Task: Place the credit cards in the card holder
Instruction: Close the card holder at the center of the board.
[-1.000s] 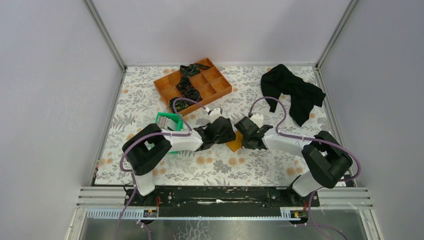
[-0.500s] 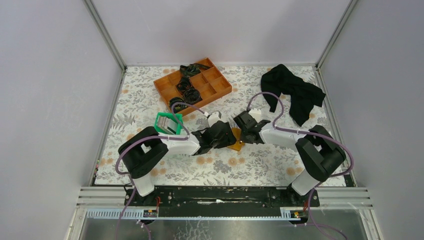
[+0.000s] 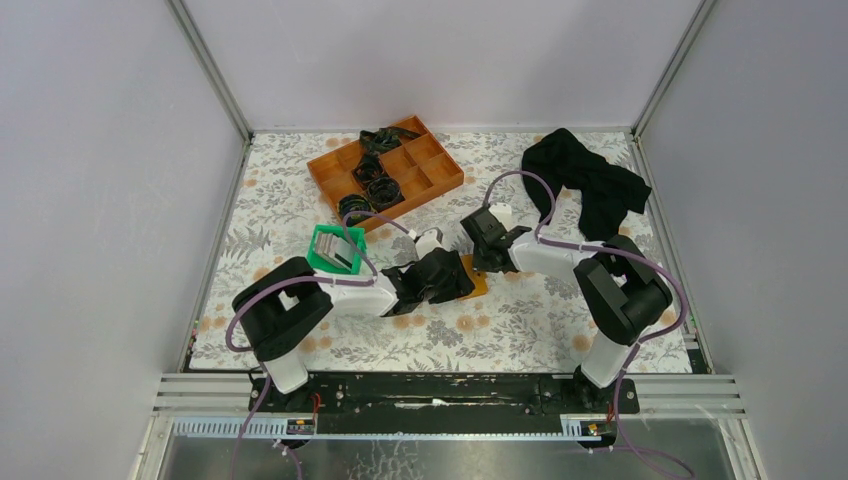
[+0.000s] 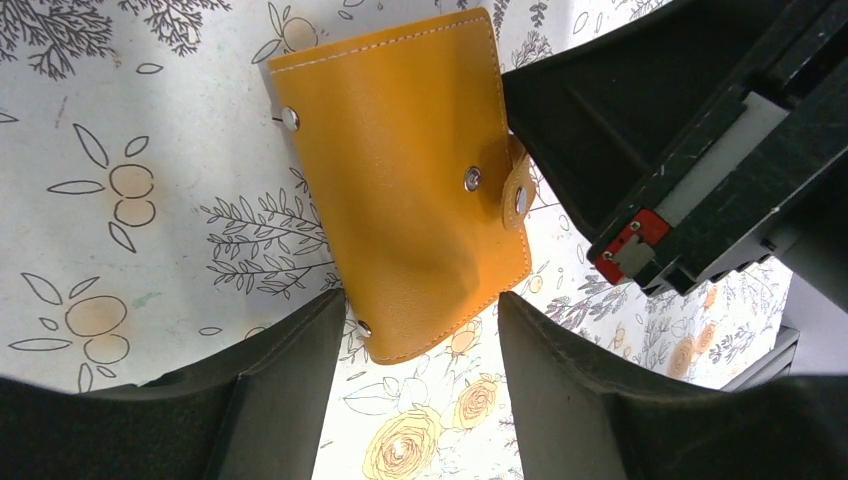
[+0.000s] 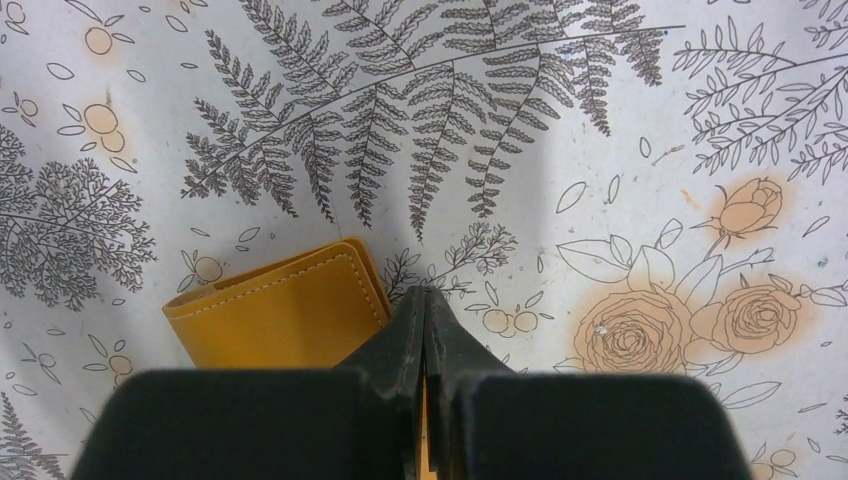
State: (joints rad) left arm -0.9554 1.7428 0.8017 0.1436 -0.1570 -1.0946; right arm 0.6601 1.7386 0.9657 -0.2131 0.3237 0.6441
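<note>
The card holder is an orange wallet lying closed and flat on the floral mat; its snap tab shows in the left wrist view. My left gripper is open, and its fingers straddle the wallet's near end without holding it. My right gripper is shut, its tips pressed together right beside the wallet's edge; a thin orange sliver shows in the slit lower down. Whitish-grey credit cards stand in the green bin, left of both grippers.
The green bin sits just behind the left arm. A large orange compartment tray with black items lies at the back. A black cloth lies at the back right. Grey walls enclose the mat.
My right gripper moved toward the back along the wallet's right side. My left gripper moved slightly toward the front, over the wallet.
</note>
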